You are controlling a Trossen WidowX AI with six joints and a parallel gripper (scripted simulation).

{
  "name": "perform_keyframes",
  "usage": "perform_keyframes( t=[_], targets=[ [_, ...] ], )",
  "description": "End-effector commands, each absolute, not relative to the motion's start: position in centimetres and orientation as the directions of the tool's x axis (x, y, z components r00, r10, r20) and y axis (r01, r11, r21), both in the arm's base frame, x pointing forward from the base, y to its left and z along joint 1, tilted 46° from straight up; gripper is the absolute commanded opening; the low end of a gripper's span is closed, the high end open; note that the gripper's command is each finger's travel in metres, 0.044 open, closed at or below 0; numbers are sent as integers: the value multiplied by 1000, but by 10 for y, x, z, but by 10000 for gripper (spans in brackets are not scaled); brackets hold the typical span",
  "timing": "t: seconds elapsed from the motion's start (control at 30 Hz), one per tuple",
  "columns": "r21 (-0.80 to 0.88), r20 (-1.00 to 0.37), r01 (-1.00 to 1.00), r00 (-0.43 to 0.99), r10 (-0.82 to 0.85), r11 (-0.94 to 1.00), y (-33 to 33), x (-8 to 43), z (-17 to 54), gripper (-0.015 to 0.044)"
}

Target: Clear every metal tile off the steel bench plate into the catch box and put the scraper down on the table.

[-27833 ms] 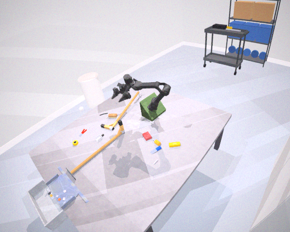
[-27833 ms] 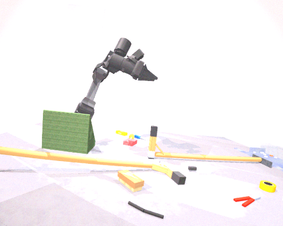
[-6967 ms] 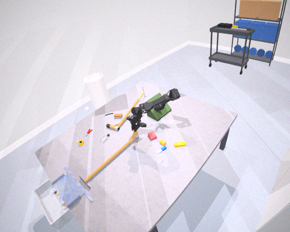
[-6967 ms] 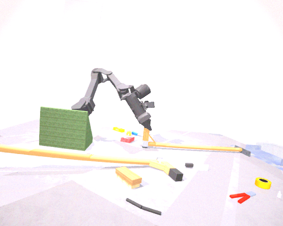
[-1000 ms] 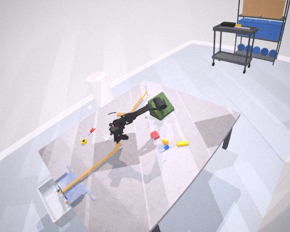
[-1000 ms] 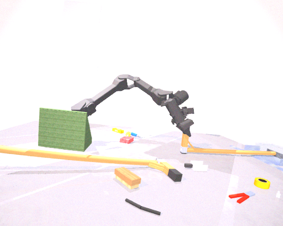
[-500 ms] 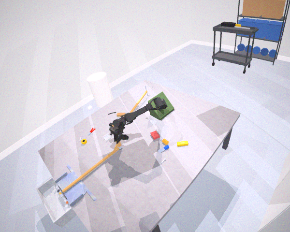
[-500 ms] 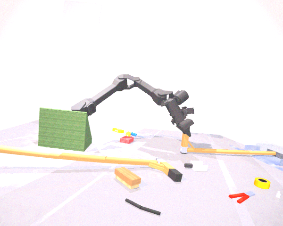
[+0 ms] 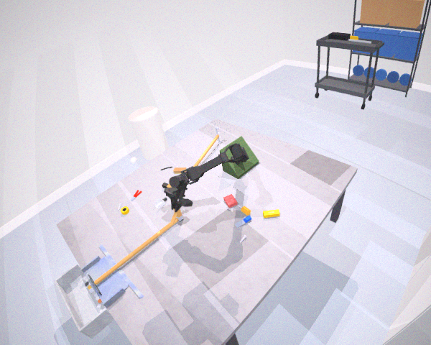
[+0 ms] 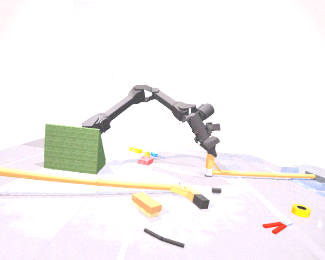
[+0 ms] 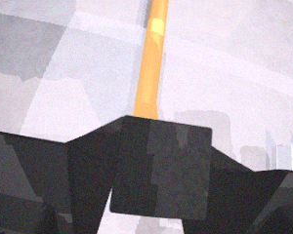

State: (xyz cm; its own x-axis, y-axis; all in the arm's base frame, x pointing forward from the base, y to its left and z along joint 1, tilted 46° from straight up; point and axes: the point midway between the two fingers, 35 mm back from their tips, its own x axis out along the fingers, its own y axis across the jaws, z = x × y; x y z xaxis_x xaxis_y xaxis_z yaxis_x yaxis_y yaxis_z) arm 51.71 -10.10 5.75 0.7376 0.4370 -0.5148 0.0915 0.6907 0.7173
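My gripper (image 9: pixel 176 208) (image 10: pixel 211 153) is shut on the upright grip of the long scraper. The scraper's orange shaft (image 9: pixel 137 251) (image 10: pixel 258 174) (image 11: pixel 150 73) runs low from there to its dark blade (image 9: pixel 94 284) (image 10: pixel 316 176). The blade stands across the box end of the bluish steel bench plate (image 9: pixel 114 284) (image 10: pixel 308 183). Several small tiles, one of them orange (image 9: pixel 99 301), show just beyond the blade by the near wall of the pale catch box (image 9: pixel 97 322). Whether they lie on the plate or in the box, I cannot tell. The fingertips are hidden in the wrist view.
A second orange-handled tool (image 9: pixel 208 148) (image 10: pixel 115 183) lies at the back beside the green wedge (image 9: pixel 235 167) (image 10: pixel 71 149). A yellow tape roll (image 9: pixel 124 210) (image 10: pixel 300 210), red-handled pliers (image 9: pixel 136 193) (image 10: pixel 274 225) and a red block (image 9: pixel 230 200) (image 10: pixel 145 160) lie on the table.
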Motion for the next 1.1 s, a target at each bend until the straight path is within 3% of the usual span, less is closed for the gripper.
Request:
perform_keyframes(
  t=[0.0,1.07],
  targets=[
    [717,-511,89,742,434,692,-104,509,61,0],
    [716,-512,91,743,431,693,-101,465,63,0]
  ],
)
